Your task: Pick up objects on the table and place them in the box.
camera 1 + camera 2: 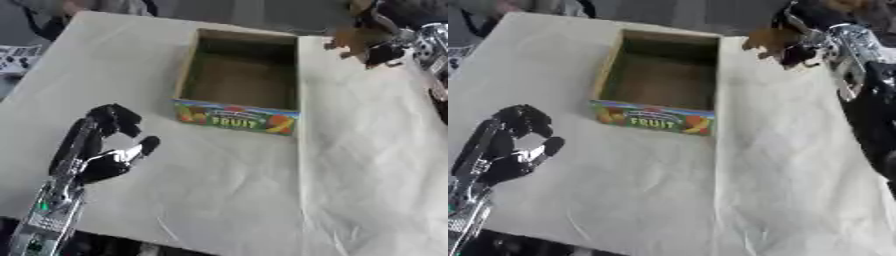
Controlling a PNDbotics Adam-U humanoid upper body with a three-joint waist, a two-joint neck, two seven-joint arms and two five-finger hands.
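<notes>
Holding a brown object (765, 39), right hand (385, 50) sits upper right of frame, fingers clamped on it, just beside box's far right corner. Box (238, 119): upper centre, open top, "FRUIT" label on near wall, inside looks bare. Left hand (105, 145): lower left, fingers curled, nothing held. Surface (227, 200): pale, creased covering.

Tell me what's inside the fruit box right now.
The fruit box shows only its bare brown floor and walls; nothing lies in it. The near wall hides the floor strip right behind it.
</notes>
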